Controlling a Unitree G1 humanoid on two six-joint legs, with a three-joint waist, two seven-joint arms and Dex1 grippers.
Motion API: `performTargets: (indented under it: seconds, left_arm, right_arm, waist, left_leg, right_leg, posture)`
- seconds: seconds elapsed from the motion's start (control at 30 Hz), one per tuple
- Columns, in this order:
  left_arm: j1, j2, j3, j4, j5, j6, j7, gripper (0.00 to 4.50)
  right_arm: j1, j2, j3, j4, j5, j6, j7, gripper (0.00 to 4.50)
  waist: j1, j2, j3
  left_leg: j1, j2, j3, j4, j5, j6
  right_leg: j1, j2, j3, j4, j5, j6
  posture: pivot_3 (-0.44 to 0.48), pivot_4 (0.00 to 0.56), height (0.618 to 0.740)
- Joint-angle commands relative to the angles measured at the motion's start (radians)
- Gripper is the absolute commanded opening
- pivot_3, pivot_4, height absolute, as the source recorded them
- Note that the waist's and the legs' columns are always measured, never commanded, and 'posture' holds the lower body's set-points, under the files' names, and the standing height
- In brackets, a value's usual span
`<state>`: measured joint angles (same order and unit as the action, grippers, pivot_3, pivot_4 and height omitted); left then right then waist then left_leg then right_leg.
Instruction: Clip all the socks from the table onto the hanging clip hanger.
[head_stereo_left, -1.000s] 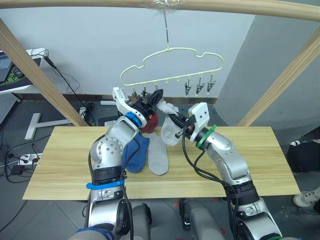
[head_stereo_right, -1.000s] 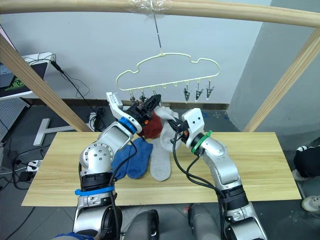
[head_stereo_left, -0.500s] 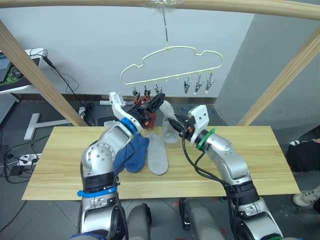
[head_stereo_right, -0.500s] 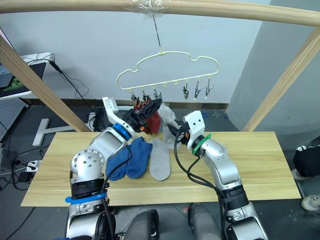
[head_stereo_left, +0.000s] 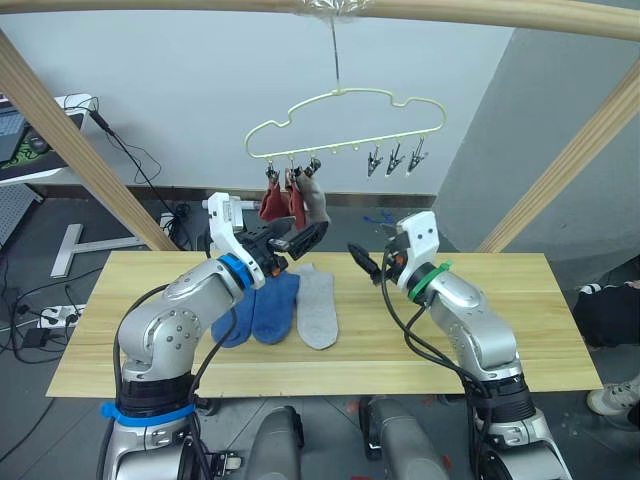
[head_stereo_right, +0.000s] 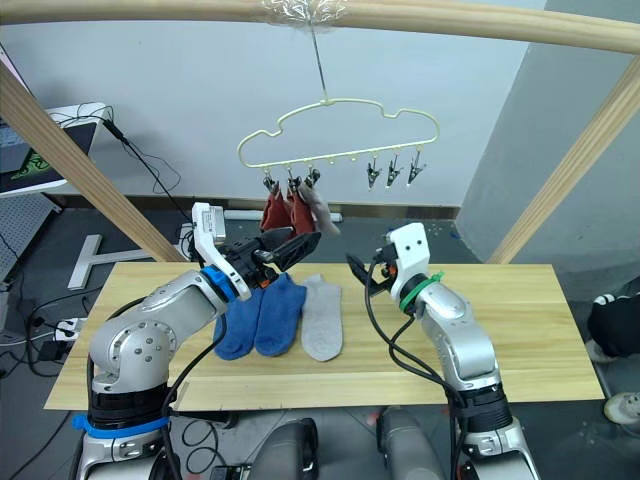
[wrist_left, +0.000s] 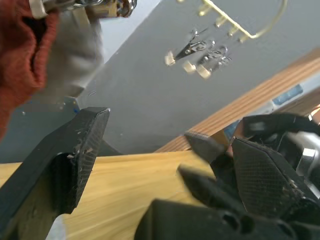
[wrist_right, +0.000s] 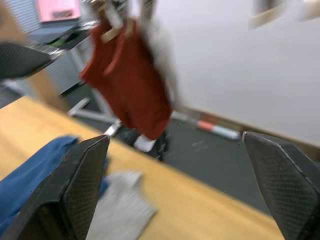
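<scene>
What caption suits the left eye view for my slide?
Three socks hang from the clip hanger, three lie on the table, both grippers open.

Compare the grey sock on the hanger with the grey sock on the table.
The hanging grey sock dangles from a clip on the clip hanger, beside the two rust red socks; the grey sock on the table lies flat beside the two blue socks. The hung one looks bunched, the other spread out. Both are light grey knit.

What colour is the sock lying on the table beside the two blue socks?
Light grey: the sock lies flat on the table, best seen in the right eye view.
</scene>
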<state>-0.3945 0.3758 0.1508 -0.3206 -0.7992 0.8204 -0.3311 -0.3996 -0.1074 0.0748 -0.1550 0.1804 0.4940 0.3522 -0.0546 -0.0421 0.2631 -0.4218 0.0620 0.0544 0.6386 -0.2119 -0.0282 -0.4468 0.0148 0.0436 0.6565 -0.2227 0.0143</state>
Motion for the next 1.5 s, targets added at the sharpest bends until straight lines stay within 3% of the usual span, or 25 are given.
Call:
performTargets:
  seconds: [0.03, 0.1, 0.4, 1.47, 1.5]
  left_arm:
    - [0.018, 0.073, -0.047, -0.086, 0.078, -0.092, -0.103, 4.5]
    - [0.02, 0.095, -0.055, -0.083, 0.091, -0.113, -0.138, 4.5]
    - [-0.001, 0.098, -0.071, -0.058, 0.133, -0.171, -0.202, 4.5]
    - [-0.019, 0.081, -0.059, -0.078, 0.14, -0.171, -0.18, 4.5]
    - [-0.021, 0.08, -0.059, -0.08, 0.138, -0.169, -0.179, 4.5]
  right_arm:
    - [-0.08, 0.012, -0.058, -0.061, -0.006, -0.017, -0.083, 3.84]
    - [-0.121, 0.019, -0.059, -0.051, -0.015, -0.019, -0.111, 3.17]
    - [-0.198, 0.05, -0.065, 0.05, -0.034, -0.085, -0.167, 3.17]
    - [-0.306, 0.081, -0.067, 0.247, -0.037, -0.196, -0.179, 3.17]
    - [-0.31, 0.083, -0.069, 0.252, -0.035, -0.2, -0.18, 2.98]
  waist:
    - [-0.002, 0.0, 0.0]
    - [-0.002, 0.0, 0.0]
    - [0.001, 0.0, 0.0]
    - [0.006, 0.0, 0.0]
    - [0.006, 0.0, 0.0]
  left_leg:
    - [-0.001, 0.0, 0.0, -0.001, 0.0, 0.0]
    - [-0.002, 0.0, 0.0, -0.002, 0.0, 0.0]
    - [-0.01, 0.001, 0.0, -0.004, 0.0, 0.0]
    - [-0.01, 0.0, 0.0, -0.002, 0.0, 0.0]
    - [-0.01, 0.0, 0.0, -0.002, 0.0, 0.0]
  right_leg:
    - [-0.002, 0.0, 0.001, 0.0, 0.0, 0.0]
    - [-0.005, 0.0, 0.002, 0.001, 0.0, 0.0]
    - [-0.011, 0.0, 0.0, -0.001, 0.0, 0.0]
    - [-0.01, 0.0, -0.001, 0.001, 0.0, 0.0]
    - [-0.01, 0.0, -0.001, 0.001, 0.0, 0.0]
  posture:
    - [-0.028, 0.266, 0.74]
    - [-0.028, 0.266, 0.74]
    - [-0.026, 0.26, 0.74]
    - [0.01, 0.243, 0.74]
    - [0.01, 0.243, 0.74]
